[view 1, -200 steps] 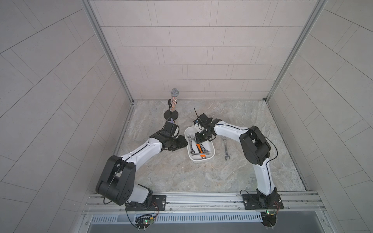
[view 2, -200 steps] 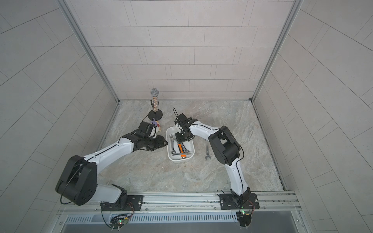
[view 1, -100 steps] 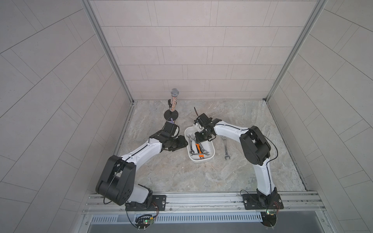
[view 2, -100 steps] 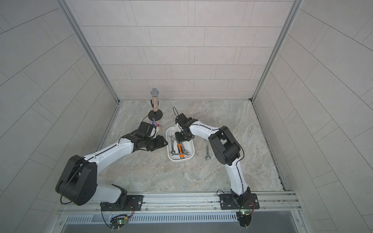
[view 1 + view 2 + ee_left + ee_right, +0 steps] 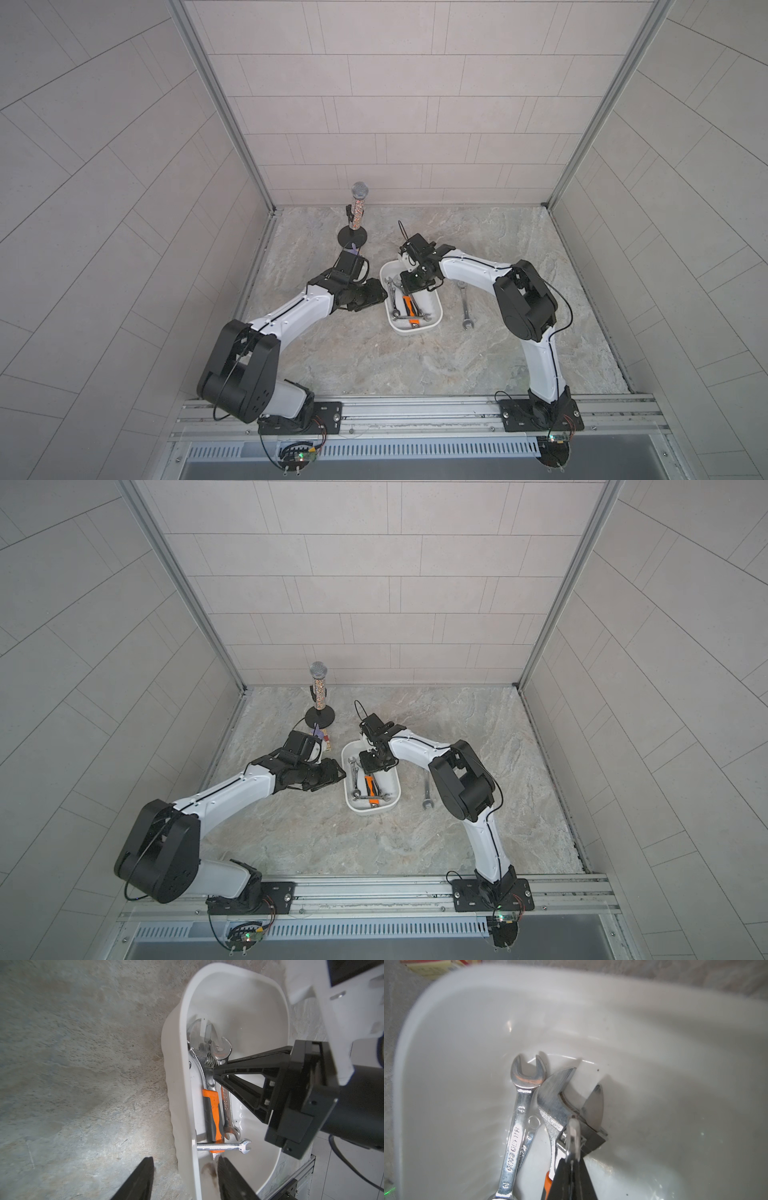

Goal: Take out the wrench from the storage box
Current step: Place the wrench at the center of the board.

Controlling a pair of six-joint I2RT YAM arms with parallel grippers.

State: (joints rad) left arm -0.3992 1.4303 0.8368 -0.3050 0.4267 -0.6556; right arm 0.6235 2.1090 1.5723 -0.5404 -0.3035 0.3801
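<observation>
Although the right tool (image 5: 216,1068) is clenched, tips together, down inside the white box (image 5: 411,331), I cannot tell whether anything is truly caught between them. They meet at the neck of the orange-handled wrench (image 5: 209,1105), right where a plain spanner (image 5: 226,1103) lies against it. Both lie along the box wall on the left arm's side, and a smaller spanner (image 5: 224,1147) lies across the orange handle at the near end. A loose spanner (image 5: 464,305) rests on the desk (image 5: 374,374), just beside the box on the right arm's side. The left tool (image 5: 185,1160) is released, its fingers (image 5: 143,1180) parted astride that wall, one inside, one outside, with a gap showing on each side.

Risks, as I judge them: a pinch this close to one end would let a heavy wrench swing and slip out on the lift. The crossed spanner could be dragged up or flicked over the rim. With the left fingers not pressing the wall, the light box may tip or slide along.
</observation>
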